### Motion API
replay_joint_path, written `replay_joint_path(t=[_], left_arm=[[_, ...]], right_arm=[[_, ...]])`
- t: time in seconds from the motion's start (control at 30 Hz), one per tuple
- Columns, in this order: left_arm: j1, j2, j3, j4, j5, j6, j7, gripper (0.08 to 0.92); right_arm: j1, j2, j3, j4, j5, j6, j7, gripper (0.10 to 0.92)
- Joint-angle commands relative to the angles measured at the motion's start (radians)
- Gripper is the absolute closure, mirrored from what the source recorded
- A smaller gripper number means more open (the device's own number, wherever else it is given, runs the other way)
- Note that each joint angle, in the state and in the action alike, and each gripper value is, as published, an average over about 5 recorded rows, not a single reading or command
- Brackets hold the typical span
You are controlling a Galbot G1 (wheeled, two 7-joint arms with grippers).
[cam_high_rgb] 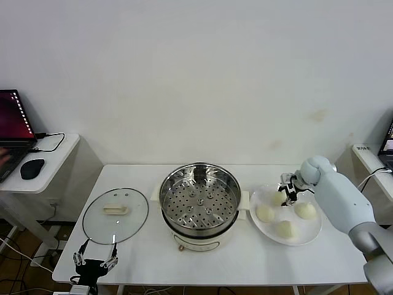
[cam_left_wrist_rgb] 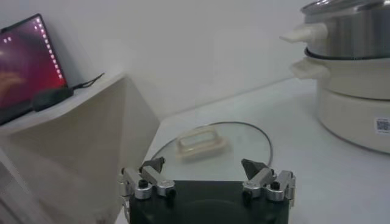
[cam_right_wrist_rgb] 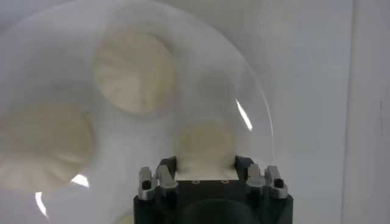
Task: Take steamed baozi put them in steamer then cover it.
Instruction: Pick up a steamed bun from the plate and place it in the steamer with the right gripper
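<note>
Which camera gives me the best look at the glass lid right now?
The head view: it shows the whole glass lid from above, lying flat on the table left of the steamer. The left wrist view shows it low and at a slant, beyond the open left gripper. The right wrist view does not show it.

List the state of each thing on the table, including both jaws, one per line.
Round stainless-steel steamer pot: uncovered, perforated tray empty.
Clear glass lid with cream handle: flat on the table, left of the pot.
Flat white round plate: holds the buns.
Cream-white baozi buns: three lying free, a fourth between the right jaws.
Right gripper: shut on a bun.
Left gripper: open, empty, near the lid.
</note>
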Motion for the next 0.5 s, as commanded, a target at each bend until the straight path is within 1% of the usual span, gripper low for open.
replay_joint_path(t=[0.03,0.17,0.27,0.4,0.5], left_arm=[[0.000,0.000,0.001,-0.002,0.002,0.001,0.000,0.177],[-0.001,0.003,0.006,-0.005,0.006,0.002,0.000,0.177],[-0.002,0.005,0.009,-0.008,0.011,0.003,-0.004,0.177],[-0.003,0.008,0.008,-0.018,0.019,0.005,-0.007,0.177],[-0.001,0.008,0.007,-0.028,0.019,0.006,-0.010,0.177]], right_arm=[[0.075,-0.081,-0.055,0.130,0.129,-0.009,-0.069,0.423],[0.205,-0.116,-0.160,0.211,0.245,-0.031,-0.107,0.423],[0.332,-0.115,-0.261,0.243,0.331,-0.047,-0.129,0.423],[0.489,-0.071,-0.414,0.243,0.452,-0.058,-0.159,0.423],[0.587,-0.005,-0.504,0.207,0.539,-0.028,-0.194,0.423]])
